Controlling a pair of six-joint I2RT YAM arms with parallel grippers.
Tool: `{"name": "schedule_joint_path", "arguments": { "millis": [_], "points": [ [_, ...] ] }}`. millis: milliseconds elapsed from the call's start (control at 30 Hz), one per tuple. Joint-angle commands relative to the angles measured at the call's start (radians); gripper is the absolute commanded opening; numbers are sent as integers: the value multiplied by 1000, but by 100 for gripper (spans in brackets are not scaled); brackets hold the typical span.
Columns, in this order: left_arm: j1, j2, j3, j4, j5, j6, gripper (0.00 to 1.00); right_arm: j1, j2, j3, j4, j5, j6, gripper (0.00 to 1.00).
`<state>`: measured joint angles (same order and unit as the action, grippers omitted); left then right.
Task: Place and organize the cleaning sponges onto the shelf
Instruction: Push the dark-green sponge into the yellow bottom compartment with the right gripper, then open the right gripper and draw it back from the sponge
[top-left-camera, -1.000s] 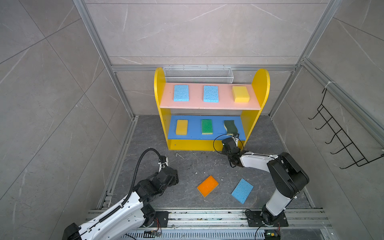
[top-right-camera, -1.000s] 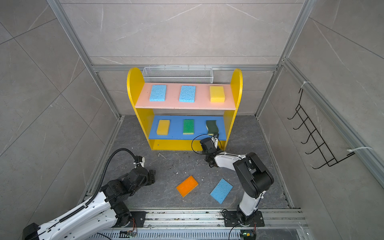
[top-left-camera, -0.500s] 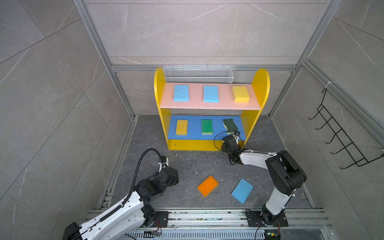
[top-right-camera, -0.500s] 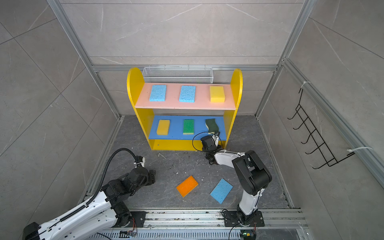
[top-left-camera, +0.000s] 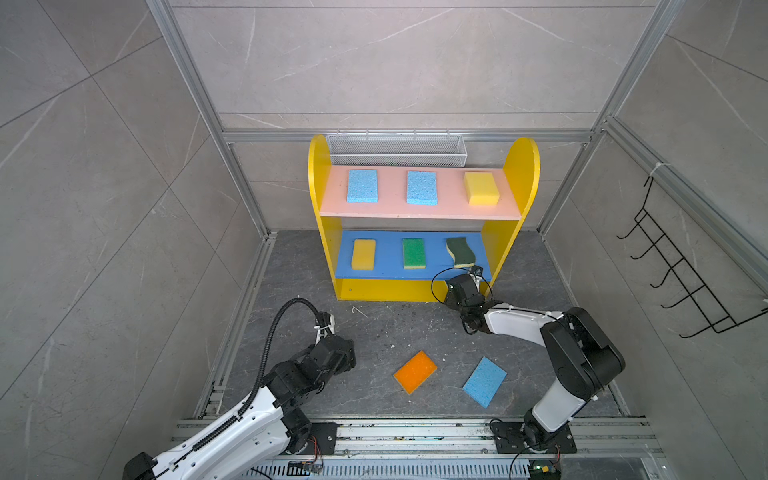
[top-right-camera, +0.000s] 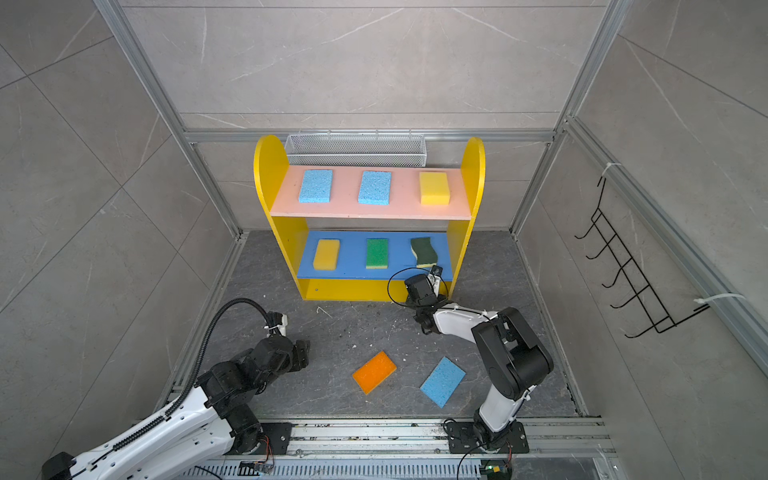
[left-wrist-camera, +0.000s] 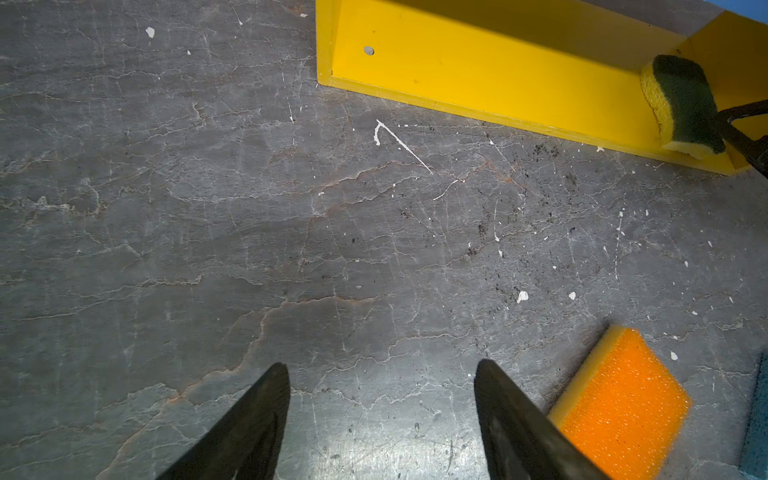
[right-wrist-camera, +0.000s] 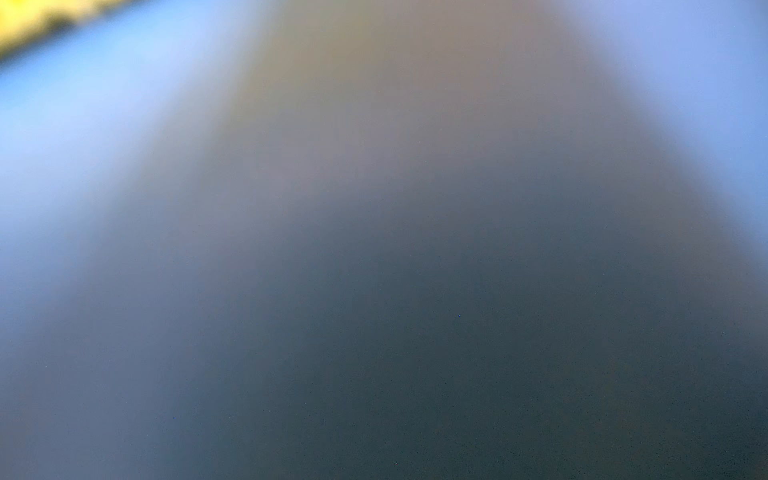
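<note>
The shelf (top-left-camera: 525, 174) stands at the back. Its pink board carries two light blue sponges (top-left-camera: 362, 185) (top-left-camera: 422, 188) and a yellow one (top-left-camera: 481, 188). On the blue board lie a yellow (top-left-camera: 363, 254), a green (top-left-camera: 414, 253) and a dark-green wavy sponge (top-left-camera: 460, 251). Another dark-green sponge (left-wrist-camera: 681, 104) lies on the yellow base at its right end. My right gripper (left-wrist-camera: 725, 120) sits at that sponge's end, fingers spread; the blue board hides them from above. An orange sponge (top-left-camera: 415, 371) and a light blue sponge (top-left-camera: 484, 381) lie on the floor. My left gripper (left-wrist-camera: 382, 363) hovers open and empty left of the orange one.
A white wire basket (top-left-camera: 397, 150) hangs behind the shelf top. A black hook rack (top-left-camera: 681, 282) sticks out from the right wall. Tiled walls close in on three sides and a metal rail (top-left-camera: 415, 432) runs along the front. The right wrist view is a blur.
The right arm's elbow swayed slightly while its wrist stayed at the shelf's lower right front. The left arm and the visible sponges have not moved, except the wavy one on the blue board, which shifted slightly.
</note>
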<state>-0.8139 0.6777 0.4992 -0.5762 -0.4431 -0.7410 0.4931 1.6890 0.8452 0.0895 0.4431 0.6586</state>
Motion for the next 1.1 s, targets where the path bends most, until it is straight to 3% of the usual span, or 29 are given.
{"name": "schedule_joint_path", "arguments": {
  "millis": [0,167,367,467,800,1067],
  "points": [
    [-3,-20,20,-19,-25,-3,73,-4,-58,-64,-76,-61,17,72],
    [-4,-35,22,-30,-25,-11,73,-2,-160,-132,-79,-90,-20,68],
    [-4,-45,17,-30,-25,-16,72,-2,-284,-238,-18,-206,-28,41],
    [-5,-43,15,-23,-25,-14,72,-3,-317,-270,20,-264,-16,33],
    [-4,-44,2,10,-21,4,71,-27,-387,-480,300,-357,86,24],
    [-5,-13,-18,88,-8,16,70,-49,-295,-469,430,-406,115,16]
  ]
}}
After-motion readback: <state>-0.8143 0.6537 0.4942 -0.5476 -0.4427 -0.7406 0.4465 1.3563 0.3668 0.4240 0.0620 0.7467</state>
